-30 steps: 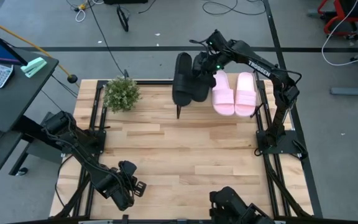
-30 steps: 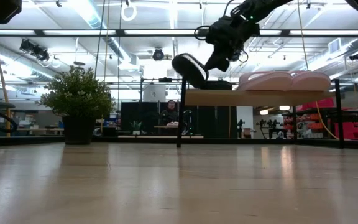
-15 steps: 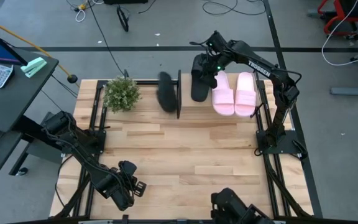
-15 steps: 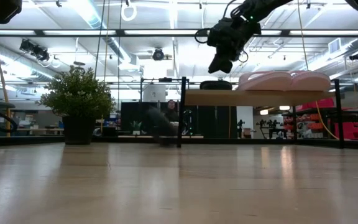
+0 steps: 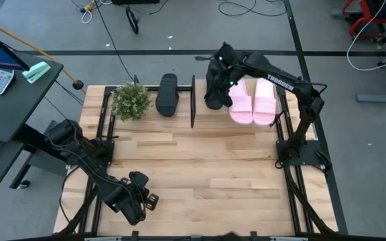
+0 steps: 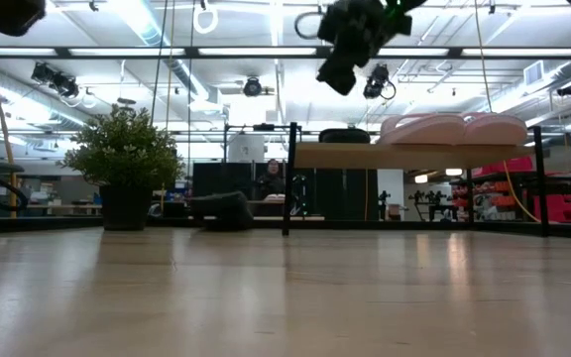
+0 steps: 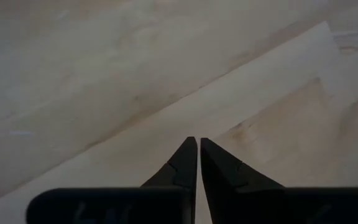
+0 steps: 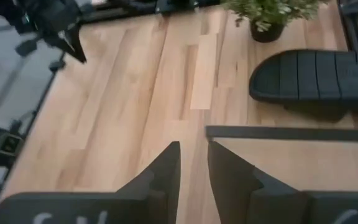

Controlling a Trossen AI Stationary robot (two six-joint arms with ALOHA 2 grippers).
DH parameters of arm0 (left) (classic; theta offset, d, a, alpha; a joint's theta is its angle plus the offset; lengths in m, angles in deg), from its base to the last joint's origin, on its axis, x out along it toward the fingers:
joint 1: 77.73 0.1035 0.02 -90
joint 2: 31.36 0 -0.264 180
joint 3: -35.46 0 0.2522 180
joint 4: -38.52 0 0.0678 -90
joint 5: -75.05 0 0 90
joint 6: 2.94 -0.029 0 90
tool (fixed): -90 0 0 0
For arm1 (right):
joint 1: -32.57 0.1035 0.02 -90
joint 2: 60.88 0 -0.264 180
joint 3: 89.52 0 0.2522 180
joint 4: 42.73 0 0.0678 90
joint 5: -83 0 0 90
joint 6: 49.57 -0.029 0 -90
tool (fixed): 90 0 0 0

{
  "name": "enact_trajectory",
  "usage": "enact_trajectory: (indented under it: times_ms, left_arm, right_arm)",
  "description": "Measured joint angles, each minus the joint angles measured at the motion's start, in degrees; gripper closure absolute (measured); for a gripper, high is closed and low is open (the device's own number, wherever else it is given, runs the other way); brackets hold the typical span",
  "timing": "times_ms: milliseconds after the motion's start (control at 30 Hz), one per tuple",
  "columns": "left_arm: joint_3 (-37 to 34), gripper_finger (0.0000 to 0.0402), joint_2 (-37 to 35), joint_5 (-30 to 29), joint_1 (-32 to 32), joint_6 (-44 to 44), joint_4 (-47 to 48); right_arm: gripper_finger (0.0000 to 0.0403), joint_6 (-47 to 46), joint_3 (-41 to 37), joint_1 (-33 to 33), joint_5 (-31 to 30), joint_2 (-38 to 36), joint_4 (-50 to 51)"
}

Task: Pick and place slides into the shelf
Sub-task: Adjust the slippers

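1. I see a potted plant [image 5: 131, 101] near the shelf [image 5: 198, 100], with one black slide [image 5: 167, 94] lying on the table between the two, just beside the shelf's end.
2. The other black slide [image 5: 215, 94] and two pink slides [image 5: 253, 102] sit on the shelf's plywood board.
3. My right gripper [image 5: 218, 63] hangs above the shelf's black-slide end, fingers narrowly apart, holding nothing.
4. My left gripper [image 5: 136, 203] waits well away from the shelf, fingers closed, empty.
5. The slatted wood between them lies open.
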Motion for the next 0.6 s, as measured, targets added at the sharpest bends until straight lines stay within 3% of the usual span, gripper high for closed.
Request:
enact_trajectory:
  times_ms: [133,333,600]
  left_arm:
    - [0.0,0.0381,0.0,0.0,2.0,-2.2,0.0]
    - [0.0,0.0385,0.0,-0.1,7.0,-9.5,-0.4]
    - [0.0,0.0371,0.0,-0.1,14.7,-24.2,-0.5]
  right_arm:
    - [0.0316,0.1,0.0,4.6,-7.8,-2.1,0.2]
    - [0.0316,-0.1,0.0,9.0,-26.7,-6.5,6.1]
    - [0.0314,0.5,-4.6,7.9,-28.8,-9.0,6.5]
